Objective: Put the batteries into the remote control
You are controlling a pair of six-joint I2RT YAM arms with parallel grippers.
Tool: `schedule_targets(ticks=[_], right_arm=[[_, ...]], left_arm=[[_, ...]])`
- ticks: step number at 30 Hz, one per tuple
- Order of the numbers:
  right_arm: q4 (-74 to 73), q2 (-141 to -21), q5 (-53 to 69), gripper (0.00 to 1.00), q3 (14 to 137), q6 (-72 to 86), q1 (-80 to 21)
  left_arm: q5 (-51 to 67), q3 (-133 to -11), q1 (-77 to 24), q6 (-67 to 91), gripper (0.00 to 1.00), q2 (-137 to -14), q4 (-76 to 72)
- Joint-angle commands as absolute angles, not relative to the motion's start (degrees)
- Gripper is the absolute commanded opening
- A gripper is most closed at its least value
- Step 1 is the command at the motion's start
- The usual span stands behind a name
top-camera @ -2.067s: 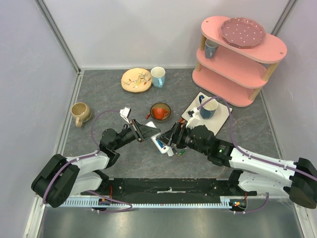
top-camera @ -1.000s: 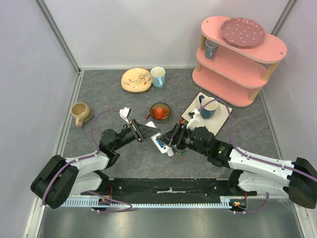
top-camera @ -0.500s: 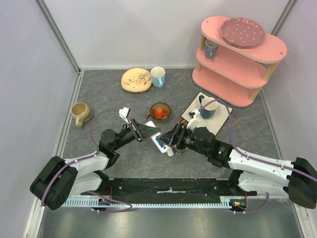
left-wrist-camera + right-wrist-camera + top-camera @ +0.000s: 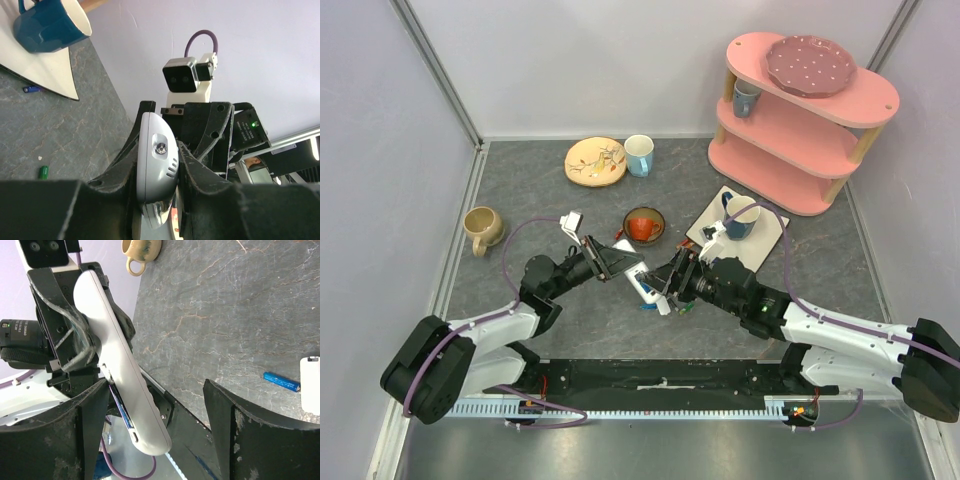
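- left gripper pinches remote control by its sides, clear of table, likely steadying it for loading.
- right gripper spread, empty, just beside the remote control.
- blue battery and green battery lie loose, not yet loaded.

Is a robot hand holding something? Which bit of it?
The left gripper clamps the remote control between its fingers, near one end. The right gripper is open and holds nothing.
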State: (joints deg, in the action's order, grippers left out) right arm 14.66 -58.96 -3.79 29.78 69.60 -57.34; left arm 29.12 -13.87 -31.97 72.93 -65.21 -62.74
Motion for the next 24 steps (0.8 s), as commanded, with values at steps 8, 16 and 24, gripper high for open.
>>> schedule_targets(ticks=[8, 16, 24], right_arm=[[12.66, -58.36, -3.34, 0.82, 28.56, 69.17, -56.95], [10.55, -58.44, -1.68, 0.87, 33.3, 65.31, -55.55], [3.17, -61.08, 5.8, 0.91, 41.48, 54.24, -52.91]], left_arm=[[28.65, -17.84, -30.15, 72.16, 0.02, -63.02, -66.8], [30.67, -17.32, -30.15, 71.63, 0.02, -64.42, -64.16], [33.4, -17.14, -30.15, 73.56, 0.02, -67.41, -66.53]])
